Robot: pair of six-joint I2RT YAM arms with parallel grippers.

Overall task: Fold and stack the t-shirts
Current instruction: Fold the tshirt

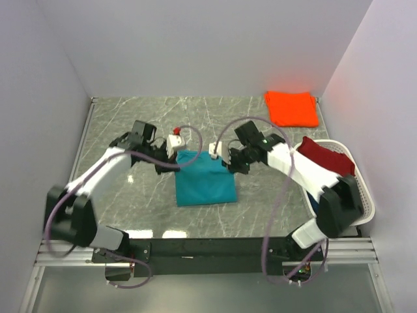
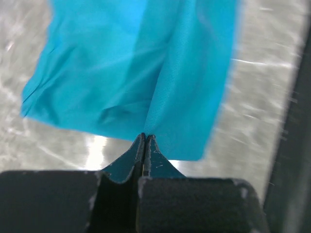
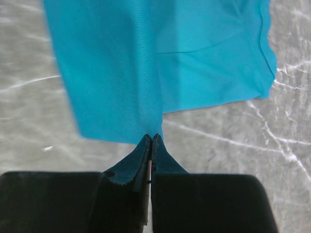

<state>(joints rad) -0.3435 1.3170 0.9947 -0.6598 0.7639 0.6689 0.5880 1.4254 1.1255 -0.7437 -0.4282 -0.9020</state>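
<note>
Pinching far corners of the teal t-shirt (image 1: 205, 179) lying central on the table (image 1: 130, 117), left gripper (image 2: 145, 140) and right gripper (image 3: 151, 139) are clamped fully closed; uneven pulling could slip a corner free, skewing the fold.

Bright, even light fills my table (image 1: 117, 120), with white glare patches on the marble near my bases. Both wrist views are smeared with blur, the teal t-shirt (image 2: 121, 58) softest toward its edges

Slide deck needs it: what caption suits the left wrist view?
Left hand shut on an edge of the teal t-shirt over the marble table.
</note>
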